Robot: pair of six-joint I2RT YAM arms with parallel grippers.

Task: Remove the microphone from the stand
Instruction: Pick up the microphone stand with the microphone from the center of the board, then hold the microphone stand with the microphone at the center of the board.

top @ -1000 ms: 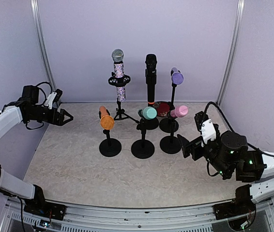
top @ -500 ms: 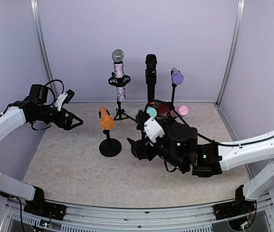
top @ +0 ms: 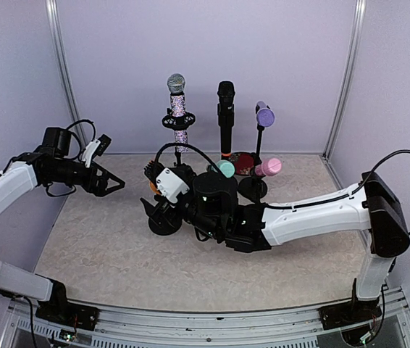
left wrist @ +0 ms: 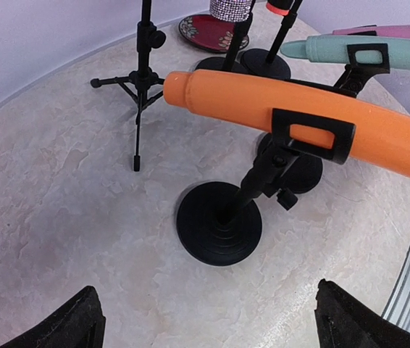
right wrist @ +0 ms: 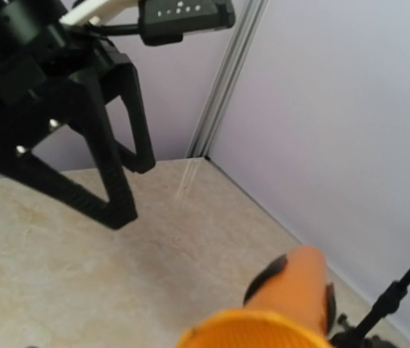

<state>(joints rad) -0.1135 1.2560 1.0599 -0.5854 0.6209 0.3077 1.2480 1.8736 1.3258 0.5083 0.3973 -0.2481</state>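
The orange microphone [left wrist: 263, 101] sits in the clip [left wrist: 314, 134] of its stand [left wrist: 219, 225], whose round black base rests on the tabletop [top: 103, 246] at the left end of the front row of stands. It lies close to level, not upright. In the left wrist view its barrel crosses from upper left to the right edge, with the clip round its middle. We read its long axis as running roughly front to back over the tabletop.

The left hand [left wrist: 205, 326] lies to the left of it, well apart and aimed at the stand. Its fingers are spread wide and it holds nothing.

The right hand [top: 153, 209] is the nearer one. The right arm [top: 314, 214] reaches across in front of the other stands, and its wrist covers most of the microphone in the top view. The right wrist view shows the orange barrel close and blurred at the bottom. That hand's own fingers do not show there, and from above they are lost against the dark base, so while the hand is wide open, we cannot tell whether it touches the microphone.

We judge the right hand best placed for the grasp. It would need to close across the barrel, crosswise to the long axis, and then draw the microphone clear of the clip. The left hand could steady the stand.
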